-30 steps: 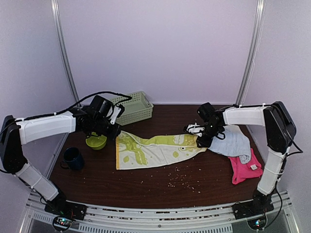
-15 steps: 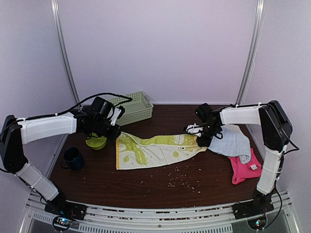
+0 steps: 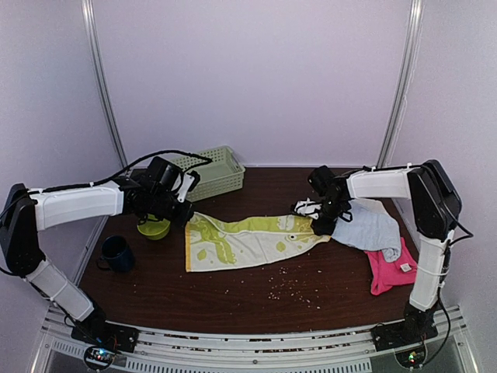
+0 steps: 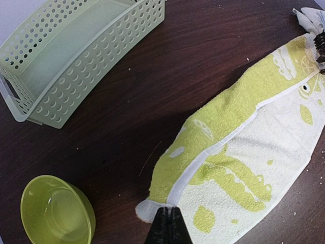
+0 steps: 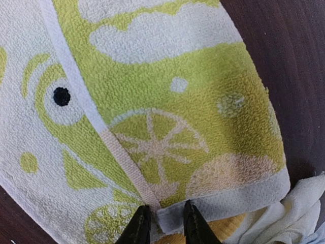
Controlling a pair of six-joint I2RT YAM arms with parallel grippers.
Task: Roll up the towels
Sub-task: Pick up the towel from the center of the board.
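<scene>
The lime-green towel (image 3: 248,239) lay flat on the counter (image 3: 256,307), long axis left-to-right between your arms. Right jaws clamped its right hem; left jaws were shut on its left corner.

No words, numbers or brand names are showing anywhere that can be read. The pink towel (image 3: 392,270) is wearing a small white tag (image 3: 404,266), but it is looking too tiny and blurry to tell if anything is written on it. The green towel (image 3: 248,237) is showing only pictures, like lemon slices, and no letters.
</scene>
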